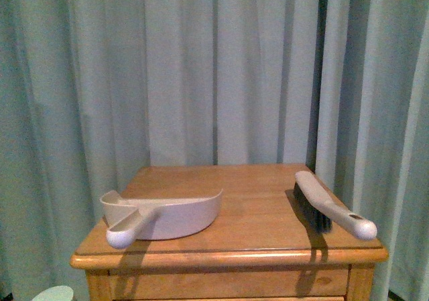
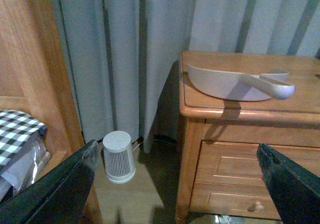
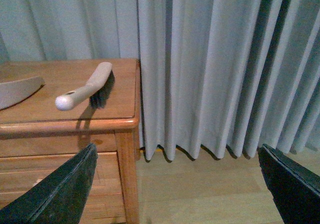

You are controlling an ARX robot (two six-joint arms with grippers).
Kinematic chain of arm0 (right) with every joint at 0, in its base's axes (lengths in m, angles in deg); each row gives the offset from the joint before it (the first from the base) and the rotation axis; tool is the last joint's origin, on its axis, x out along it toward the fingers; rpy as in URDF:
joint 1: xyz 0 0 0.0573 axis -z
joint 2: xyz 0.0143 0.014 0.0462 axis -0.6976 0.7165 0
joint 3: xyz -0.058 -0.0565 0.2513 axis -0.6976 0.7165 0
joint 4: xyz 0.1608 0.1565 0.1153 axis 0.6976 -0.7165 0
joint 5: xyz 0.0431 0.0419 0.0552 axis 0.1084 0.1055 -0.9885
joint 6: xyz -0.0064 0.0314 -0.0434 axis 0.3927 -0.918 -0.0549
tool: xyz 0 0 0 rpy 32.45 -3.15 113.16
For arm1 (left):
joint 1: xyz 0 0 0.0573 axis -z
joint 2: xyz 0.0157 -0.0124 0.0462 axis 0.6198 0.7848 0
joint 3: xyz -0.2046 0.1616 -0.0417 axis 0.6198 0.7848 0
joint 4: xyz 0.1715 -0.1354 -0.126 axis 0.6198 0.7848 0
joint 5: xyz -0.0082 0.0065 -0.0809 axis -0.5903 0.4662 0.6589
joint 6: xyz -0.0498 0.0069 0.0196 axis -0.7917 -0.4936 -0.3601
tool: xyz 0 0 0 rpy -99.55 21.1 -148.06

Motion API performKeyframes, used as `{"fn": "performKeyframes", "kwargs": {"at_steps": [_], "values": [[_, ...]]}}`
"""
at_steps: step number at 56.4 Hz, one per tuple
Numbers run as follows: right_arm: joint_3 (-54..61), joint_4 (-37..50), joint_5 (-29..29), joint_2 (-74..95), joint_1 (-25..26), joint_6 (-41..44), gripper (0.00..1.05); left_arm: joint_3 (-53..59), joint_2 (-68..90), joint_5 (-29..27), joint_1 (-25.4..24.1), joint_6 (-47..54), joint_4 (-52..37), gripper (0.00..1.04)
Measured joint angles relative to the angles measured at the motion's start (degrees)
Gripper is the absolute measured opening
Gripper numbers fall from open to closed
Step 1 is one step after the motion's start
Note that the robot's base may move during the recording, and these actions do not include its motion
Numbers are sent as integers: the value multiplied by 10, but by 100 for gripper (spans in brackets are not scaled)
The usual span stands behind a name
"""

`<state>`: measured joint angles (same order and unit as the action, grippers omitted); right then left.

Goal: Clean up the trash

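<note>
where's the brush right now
In the front view the brush lies on the right side of the wooden nightstand, near its right edge, apart from the dustpan on the left.

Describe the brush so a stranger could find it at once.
Start at the wooden bedside cabinet in front of the curtain. Two tools lie on its top, and the brush is the one near the right edge in the front view. Unlike the wide beige dustpan, it is slim, with dark bristles under a pale handle.
</note>
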<state>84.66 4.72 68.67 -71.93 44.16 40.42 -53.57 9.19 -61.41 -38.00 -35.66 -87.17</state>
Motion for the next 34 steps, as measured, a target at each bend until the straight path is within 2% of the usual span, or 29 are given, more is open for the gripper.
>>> {"fn": "performKeyframes", "kwargs": {"at_steps": [7, 9, 12, 15, 25, 34], "values": [[0, 0, 0, 0, 0, 0, 97, 0, 0, 0, 0, 0, 0, 97], [0, 0, 0, 0, 0, 0, 97, -9, 13, 23, -4, -15, 24, 97], [0, 0, 0, 0, 0, 0, 97, -37, 74, 45, -1, -46, 62, 97], [0, 0, 0, 0, 0, 0, 97, -64, 137, 32, 20, -47, 62, 97], [0, 0, 0, 0, 0, 0, 97, -249, 374, -1, 83, 13, 32, 97], [0, 0, 0, 0, 0, 0, 97, -430, 563, -39, 135, 60, 93, 97]]}}
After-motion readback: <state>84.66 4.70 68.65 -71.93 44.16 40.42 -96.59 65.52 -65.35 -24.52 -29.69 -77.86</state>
